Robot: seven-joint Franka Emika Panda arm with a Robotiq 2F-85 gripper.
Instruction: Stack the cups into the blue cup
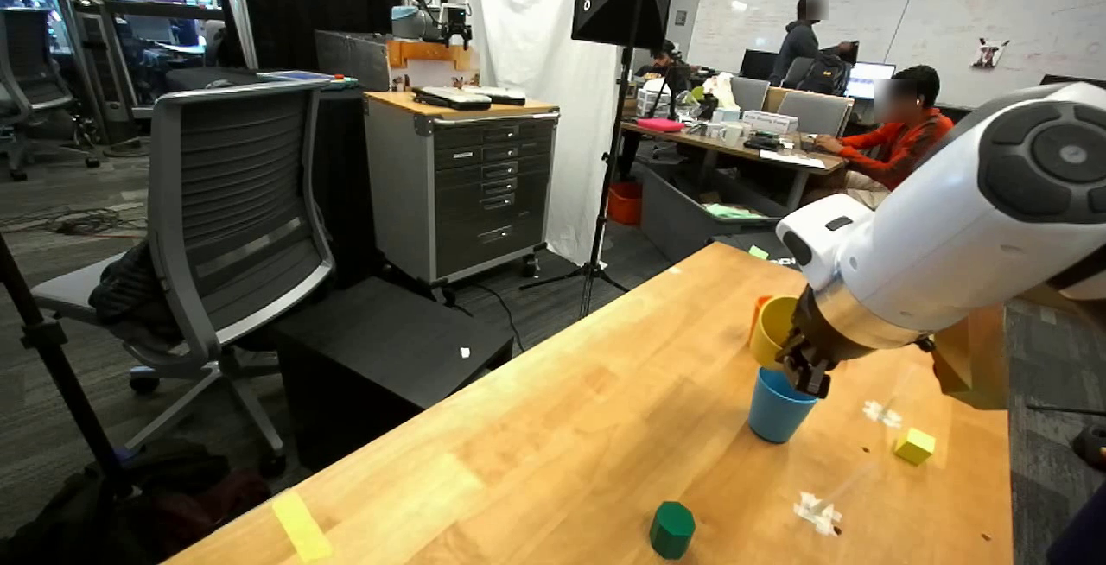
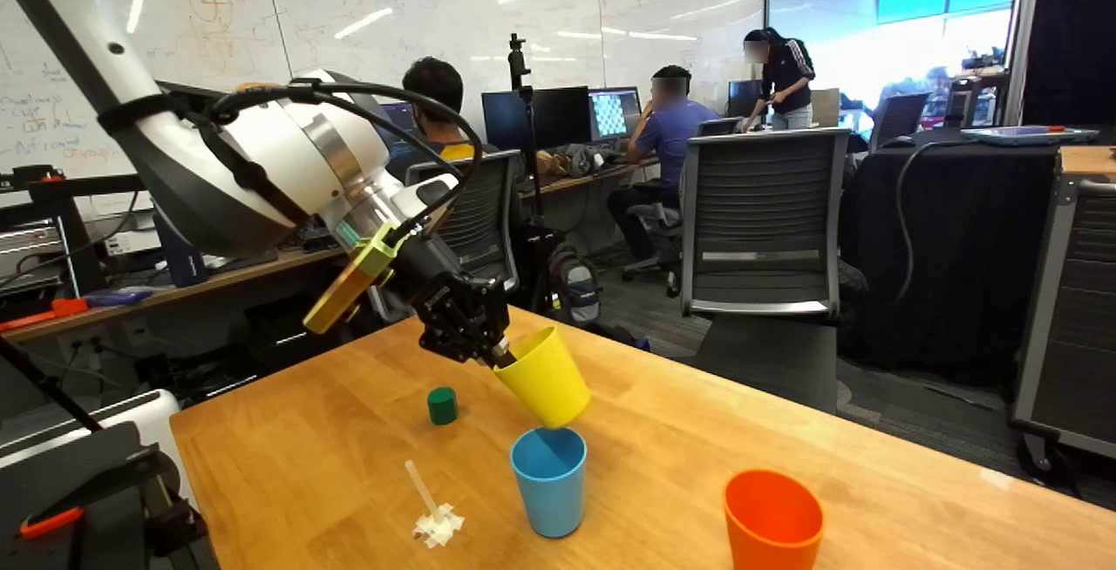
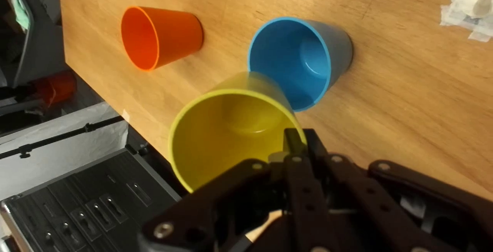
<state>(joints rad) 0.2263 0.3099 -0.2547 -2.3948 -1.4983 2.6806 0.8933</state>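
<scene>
In an exterior view the yellow cup hangs above the blue cup, which stands upright, in from the edges of the table; nesting the yellow one seems the step in hand. In an exterior view the yellow cup is tilted, so next it likely needs centring, levelling and lowering. In the wrist view the gripper is pinched narrow on its rim; the orange-red cup stands apart, nearest the table's corner.
</scene>
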